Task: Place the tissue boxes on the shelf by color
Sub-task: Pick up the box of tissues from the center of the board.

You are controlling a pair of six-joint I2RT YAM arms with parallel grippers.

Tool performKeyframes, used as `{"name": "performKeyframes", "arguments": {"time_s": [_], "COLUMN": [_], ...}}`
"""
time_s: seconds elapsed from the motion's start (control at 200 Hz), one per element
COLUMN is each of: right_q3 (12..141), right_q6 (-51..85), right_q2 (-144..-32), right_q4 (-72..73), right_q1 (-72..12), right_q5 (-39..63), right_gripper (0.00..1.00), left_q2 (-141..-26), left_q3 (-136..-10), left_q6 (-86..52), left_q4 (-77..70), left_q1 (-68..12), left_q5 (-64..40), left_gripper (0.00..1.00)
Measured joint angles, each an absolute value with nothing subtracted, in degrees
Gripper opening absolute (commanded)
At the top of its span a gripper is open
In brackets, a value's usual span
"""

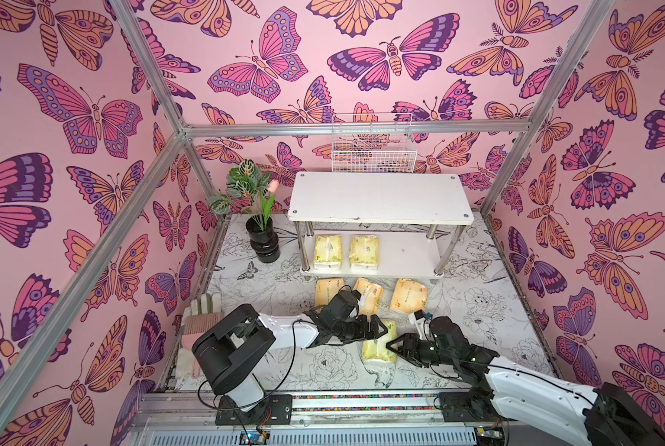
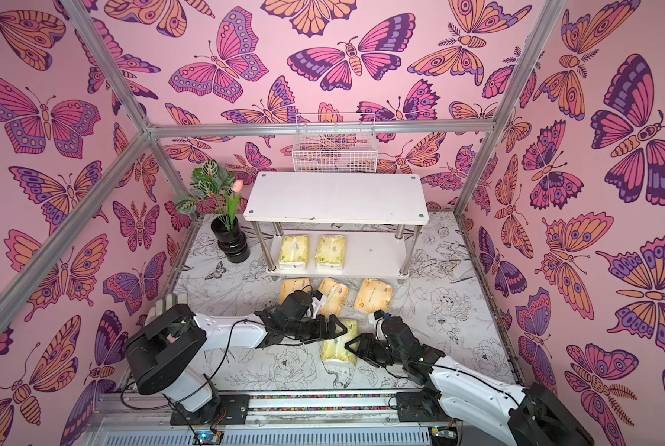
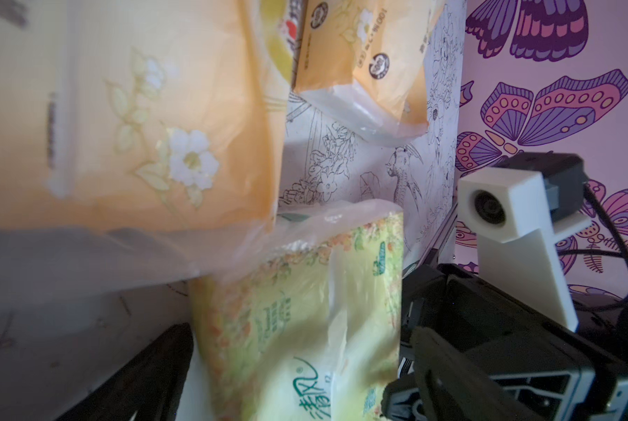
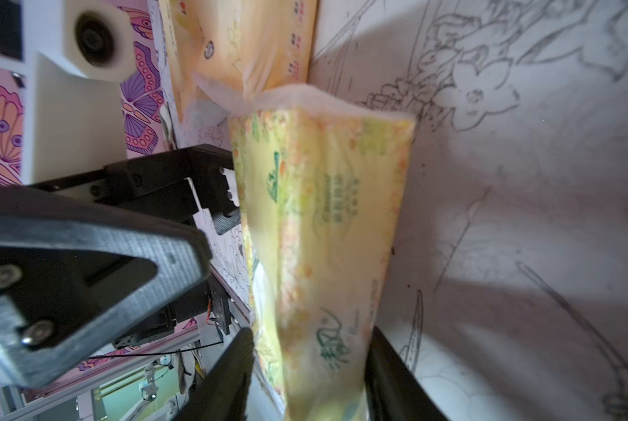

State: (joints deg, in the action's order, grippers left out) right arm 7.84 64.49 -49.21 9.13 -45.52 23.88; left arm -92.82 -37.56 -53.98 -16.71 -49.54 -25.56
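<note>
**Third green pack: grip closing, lift next**

Working the pickup of the last pale green pack (image 1: 379, 345). Lies flat on the table (image 1: 284, 359), well in front of the shelf (image 1: 381, 197), between the two arms. Straddled across its narrow width by the right gripper (image 4: 310, 333). Not clamped yet, with the fingers still closing. Braced by the left gripper (image 1: 379, 329), which looks spread and empty, one tip against the pack's side. Not off the table yet, as far as a top view shows.

Sorted so far: two green packs (image 1: 327, 251) side by side at the left end of the lower tier (image 1: 412, 258). Nothing on the top tier (image 1: 381, 185). Three orange packs (image 1: 408, 295) loose on the table just in front of the shelf.

Next, by my read: finish the grip, lift clear, back the left gripper off, carry over the orange packs without snagging them. Then slide in low under the top tier onto the free part of the lower tier, beside the other two. Soft wrapper, so expect sag and possible slip in the grip.
</note>
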Motion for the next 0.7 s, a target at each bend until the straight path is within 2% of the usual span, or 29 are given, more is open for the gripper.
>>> {"name": "performKeyframes", "arguments": {"time_s": [0.16,0.371,0.561,0.701], "right_q3": [7.5,7.5,7.6,7.8], "right_q6": [64.9,65.1,64.8,64.6], "right_q2": [-46.1,-48.7,-52.4,-51.2], "right_q4": [7.7,8.0,8.8,8.3], "right_q1": [-45.5,-45.5,-45.5,-45.5], "right_q5": [22.6,22.3,23.0,23.5], "right_gripper": [0.41,0.33,0.15,0.0], "left_q2": [-92.9,-92.9,-92.9,-92.7], "left_q3": [-37.6,-37.6,-37.6,-37.6], "left_q6": [-54.3,-54.3,-54.3,-54.3], "left_q4": [-17.0,-17.1,-17.1,-17.1], "left_q1": [-49.9,-50.2,-50.3,-50.3], "left_q5": [-25.6,-25.6,-25.6,-25.5], "left_gripper": [1.0,1.0,1.0,0.99]}}
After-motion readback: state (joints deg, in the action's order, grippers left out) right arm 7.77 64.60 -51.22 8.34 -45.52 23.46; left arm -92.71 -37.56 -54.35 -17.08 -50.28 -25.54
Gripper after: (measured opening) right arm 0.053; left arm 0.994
